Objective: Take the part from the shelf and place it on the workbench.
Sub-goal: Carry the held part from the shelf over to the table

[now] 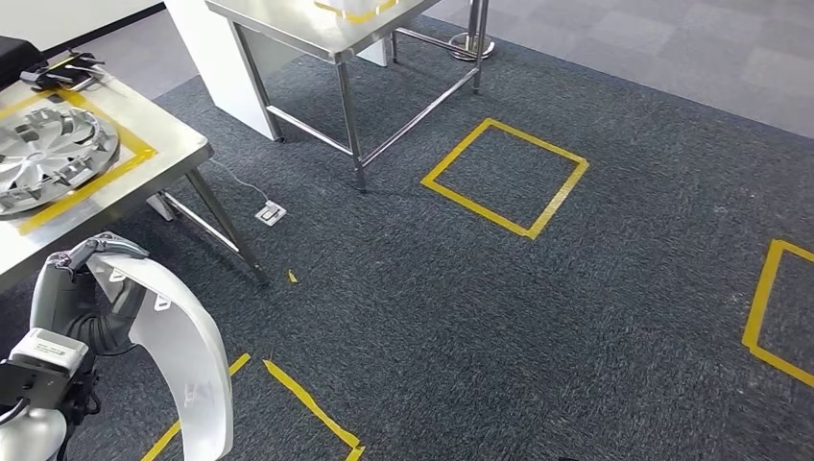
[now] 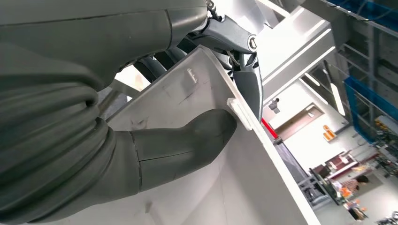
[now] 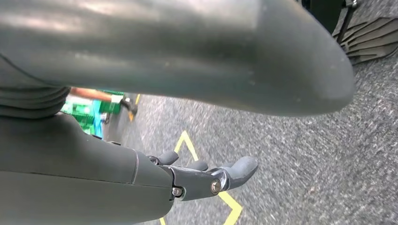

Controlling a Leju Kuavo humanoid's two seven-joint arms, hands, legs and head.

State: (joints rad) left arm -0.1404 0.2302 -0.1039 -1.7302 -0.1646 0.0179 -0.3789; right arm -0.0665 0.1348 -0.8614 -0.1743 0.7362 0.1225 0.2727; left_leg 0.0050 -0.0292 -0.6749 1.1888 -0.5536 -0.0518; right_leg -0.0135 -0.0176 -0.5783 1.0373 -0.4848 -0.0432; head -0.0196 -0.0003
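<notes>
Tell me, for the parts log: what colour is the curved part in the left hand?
White part, clearest in head view.

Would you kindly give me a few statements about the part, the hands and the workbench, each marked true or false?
1. The left hand holds the white curved part. True.
2. The part already lies on the workbench. False: it is in the hand, below the bench edge.
3. A silver wheel cover lies inside the yellow tape on the workbench. True.
4. The right hand holds a tool. False: it holds nothing and hangs over the carpet.
5. The yellow tape square on the carpet has a box in it. False: it frames bare carpet.
</notes>
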